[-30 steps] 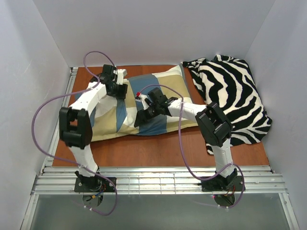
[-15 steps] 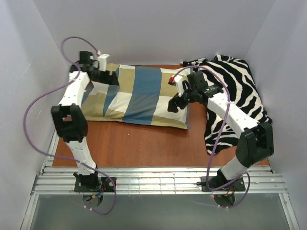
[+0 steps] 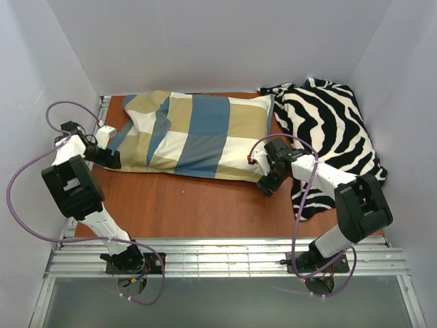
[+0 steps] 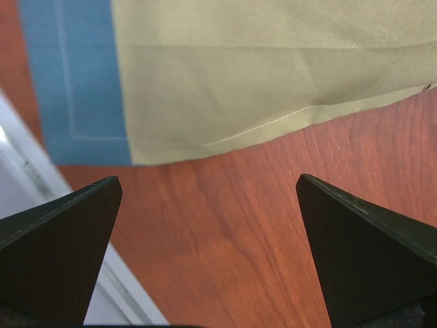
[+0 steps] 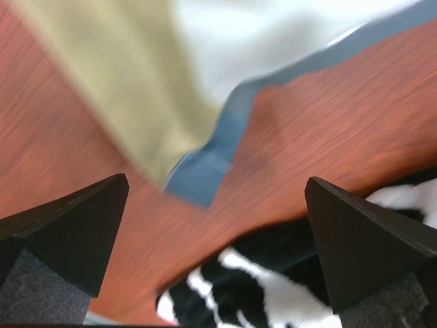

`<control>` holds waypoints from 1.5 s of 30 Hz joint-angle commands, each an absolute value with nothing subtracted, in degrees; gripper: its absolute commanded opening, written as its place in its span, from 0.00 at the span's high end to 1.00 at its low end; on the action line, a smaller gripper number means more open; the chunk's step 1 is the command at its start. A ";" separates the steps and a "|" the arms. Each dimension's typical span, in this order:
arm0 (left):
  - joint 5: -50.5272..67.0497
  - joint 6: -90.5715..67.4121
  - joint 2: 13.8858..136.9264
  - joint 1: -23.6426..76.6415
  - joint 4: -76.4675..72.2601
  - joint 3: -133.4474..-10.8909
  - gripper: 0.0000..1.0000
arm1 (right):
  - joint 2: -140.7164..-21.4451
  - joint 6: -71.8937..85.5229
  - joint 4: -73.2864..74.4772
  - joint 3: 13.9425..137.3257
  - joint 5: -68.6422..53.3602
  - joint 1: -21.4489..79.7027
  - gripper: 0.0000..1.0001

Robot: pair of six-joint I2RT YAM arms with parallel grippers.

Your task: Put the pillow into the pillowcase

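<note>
Top external view shows you the pillowcase point(image 3: 198, 137) lying across the far worktop point(image 3: 198, 205). Your left end effector point(image 3: 109, 158) is wide open by its left end. Your right end effector point(image 3: 268, 183) is wide open by its near right corner, beside the zebra cloth point(image 3: 328, 130).

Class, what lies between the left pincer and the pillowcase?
Only a bare strip of table, seen in the left wrist view between the open left pincer and the pillowcase edge.
</note>
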State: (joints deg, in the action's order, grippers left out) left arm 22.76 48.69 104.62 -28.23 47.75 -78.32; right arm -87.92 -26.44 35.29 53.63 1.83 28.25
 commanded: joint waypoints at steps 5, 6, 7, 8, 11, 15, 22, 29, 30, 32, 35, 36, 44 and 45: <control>27.33 52.21 110.38 -27.16 35.35 -77.96 0.02 | -94.64 -19.25 20.06 57.30 2.73 28.21 0.01; 28.20 52.21 111.00 -26.98 33.77 -77.61 0.02 | -95.70 -18.29 19.17 57.65 2.72 28.21 0.01; 28.65 52.47 112.66 -26.81 33.75 -77.69 0.02 | -97.98 -18.28 18.55 58.61 2.55 28.30 0.03; 28.57 52.64 113.46 -26.28 33.75 -77.70 0.02 | -99.13 -18.11 18.28 59.32 1.85 28.30 0.04; 28.56 53.17 115.22 -25.75 33.75 -77.34 0.05 | -100.29 -17.58 17.06 59.77 2.19 28.21 0.33; 30.14 52.56 114.09 -25.66 36.37 -76.12 0.61 | -95.20 -18.02 16.96 58.10 2.90 28.04 0.98; 39.72 39.22 103.90 -29.34 40.61 -83.57 1.00 | -80.52 -18.64 23.36 63.09 1.59 23.92 0.99; 46.57 23.04 91.86 -36.03 35.77 -94.48 1.00 | -73.57 -21.44 21.79 73.19 -9.92 12.92 0.99; 48.50 20.16 90.45 -36.64 35.51 -95.27 1.00 | -73.04 -21.97 22.32 76.61 -10.19 12.92 0.99; 49.65 16.63 84.66 -38.67 34.29 -94.75 1.00 | -71.29 -21.62 23.72 79.88 -10.11 12.92 0.99; 50.63 11.87 73.33 -40.34 29.20 -91.85 1.00 | -66.11 -19.34 23.12 82.09 -9.49 12.83 0.99; 50.28 11.52 70.43 -40.34 28.66 -91.06 1.00 | -64.27 -18.55 22.33 81.83 -9.14 12.83 0.99; 43.51 15.12 53.35 -40.34 27.42 -80.69 1.00 | -53.08 -15.91 22.06 74.11 -4.31 12.92 0.99; 43.51 15.03 53.96 -40.34 27.07 -78.77 1.00 | -53.61 -15.82 22.06 72.70 -4.31 12.83 0.99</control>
